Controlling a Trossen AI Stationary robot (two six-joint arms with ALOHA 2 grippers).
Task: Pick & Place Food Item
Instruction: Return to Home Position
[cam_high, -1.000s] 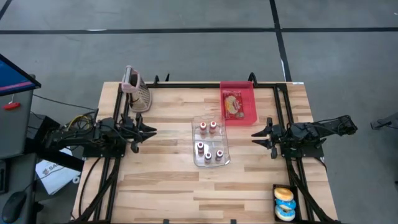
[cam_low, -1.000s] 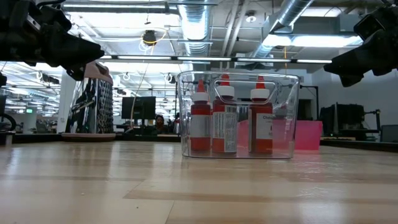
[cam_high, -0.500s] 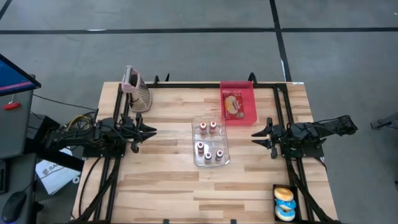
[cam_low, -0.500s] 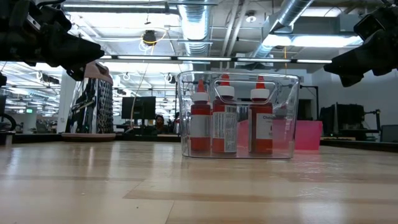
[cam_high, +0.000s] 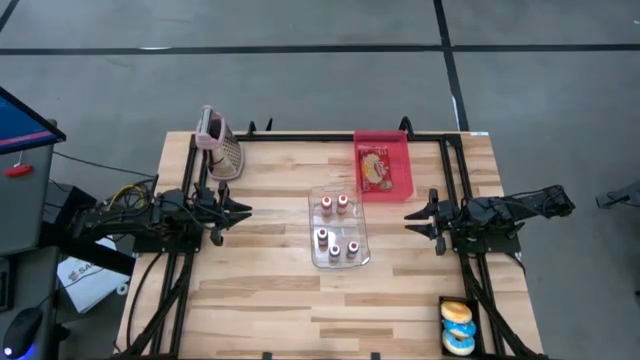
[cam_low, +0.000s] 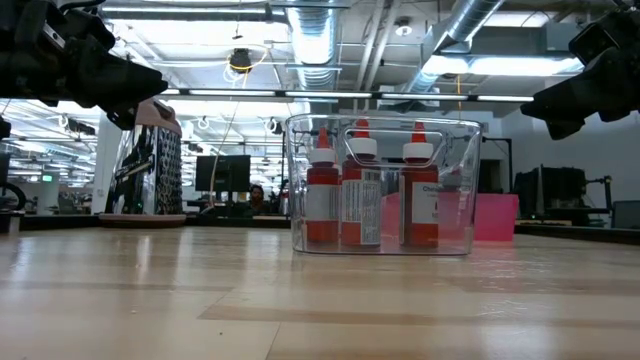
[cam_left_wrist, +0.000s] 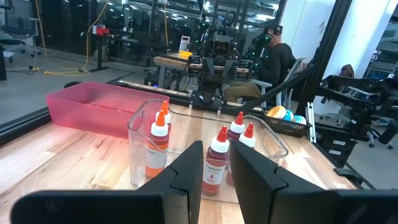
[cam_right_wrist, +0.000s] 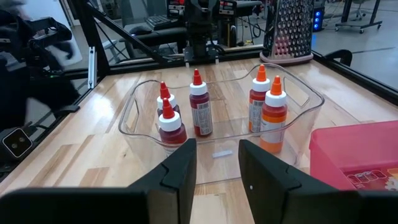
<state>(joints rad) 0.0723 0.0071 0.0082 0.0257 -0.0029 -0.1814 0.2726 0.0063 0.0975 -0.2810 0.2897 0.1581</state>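
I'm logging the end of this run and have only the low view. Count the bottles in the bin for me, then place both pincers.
Observer: From above, five red food coloring bottles stand inside the transparent bin.
Operator: Give me the left pincer.
Observer: The left pincer is open and holds nothing. It hangs over the left side of the table, apart from the bin.
Operator: Now the right one.
Observer: The right pincer is open and empty too. It hangs over the table's right side, facing the bin without touching it.
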